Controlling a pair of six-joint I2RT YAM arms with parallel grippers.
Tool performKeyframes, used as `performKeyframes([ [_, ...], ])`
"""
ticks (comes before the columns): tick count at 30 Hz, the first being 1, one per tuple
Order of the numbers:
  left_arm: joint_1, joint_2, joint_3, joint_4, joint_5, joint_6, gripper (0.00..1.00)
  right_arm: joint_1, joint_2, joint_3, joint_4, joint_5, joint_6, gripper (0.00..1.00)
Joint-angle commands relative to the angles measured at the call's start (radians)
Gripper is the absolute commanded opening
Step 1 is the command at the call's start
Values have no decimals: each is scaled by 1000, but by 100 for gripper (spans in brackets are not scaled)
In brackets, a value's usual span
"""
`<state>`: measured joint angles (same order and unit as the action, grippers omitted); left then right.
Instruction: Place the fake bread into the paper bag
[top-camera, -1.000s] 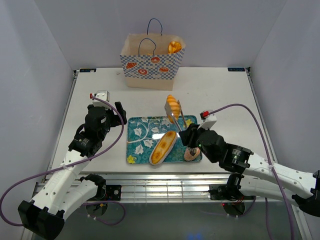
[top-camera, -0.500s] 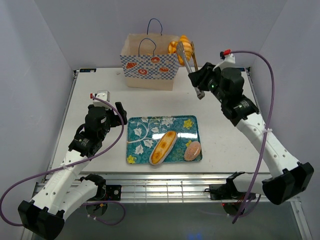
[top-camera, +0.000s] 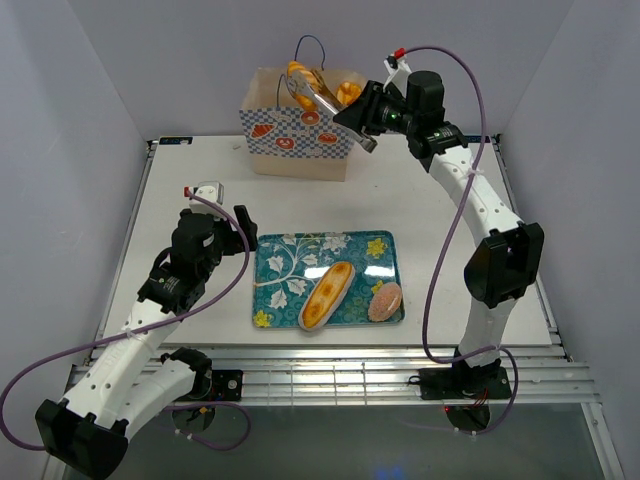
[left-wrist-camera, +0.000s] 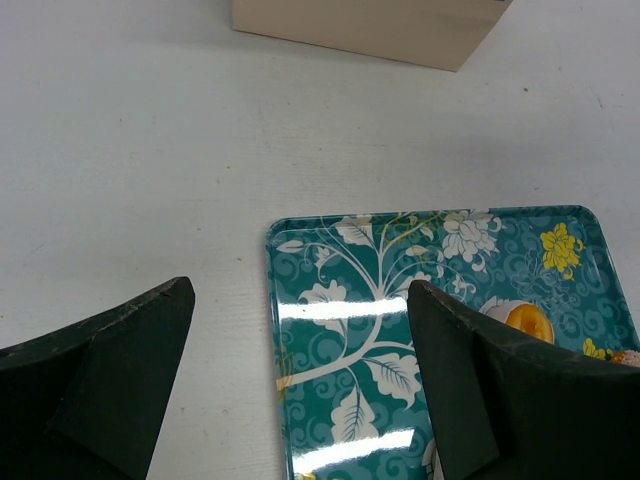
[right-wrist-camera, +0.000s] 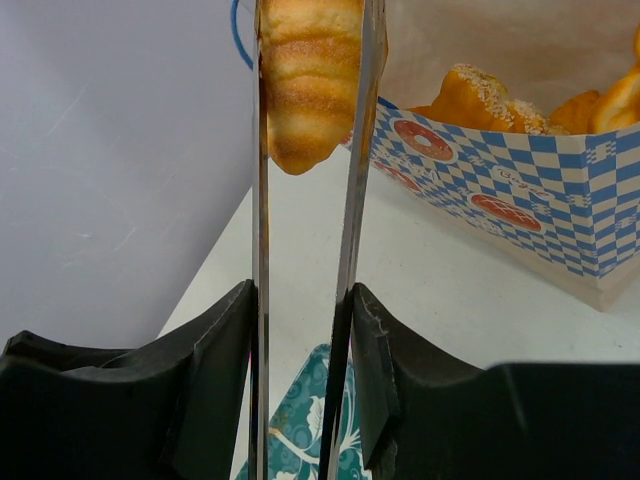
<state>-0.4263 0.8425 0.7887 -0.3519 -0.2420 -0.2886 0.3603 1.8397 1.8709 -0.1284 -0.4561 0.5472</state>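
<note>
My right gripper is shut on the metal tongs, raised at the back of the table. The tongs pinch a striped golden bread roll, held over the open paper bag; in the top view the roll hangs above the bag's mouth. Several pastries lie inside the bag. A long baguette and a pink-topped bun lie on the teal floral tray. My left gripper is open and empty, held well above the table by the tray's left edge.
The bag stands against the back wall, its blue cord handles upright. White walls close in both sides of the table. The right arm stretches from the near edge up to the bag.
My right gripper carried the tongs and roll from above the tray up and back, then left, to over the bag's mouth. The left arm has not moved.
</note>
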Motion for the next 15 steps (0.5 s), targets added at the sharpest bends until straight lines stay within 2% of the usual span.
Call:
performKeyframes([
  [1, -6, -3, 21, -4, 18, 2, 98, -7, 50, 132, 15, -81, 13, 34],
  [5, -8, -2, 20, -5, 18, 2, 98, -24, 110, 206, 25, -121, 48, 35],
  [11, -11, 4, 20, -4, 27, 2, 98, -46, 118, 146, 162, -168, 126, 36],
  [15, -11, 7, 20, -4, 30, 2, 98, -55, 164, 169, 167, -200, 146, 38],
])
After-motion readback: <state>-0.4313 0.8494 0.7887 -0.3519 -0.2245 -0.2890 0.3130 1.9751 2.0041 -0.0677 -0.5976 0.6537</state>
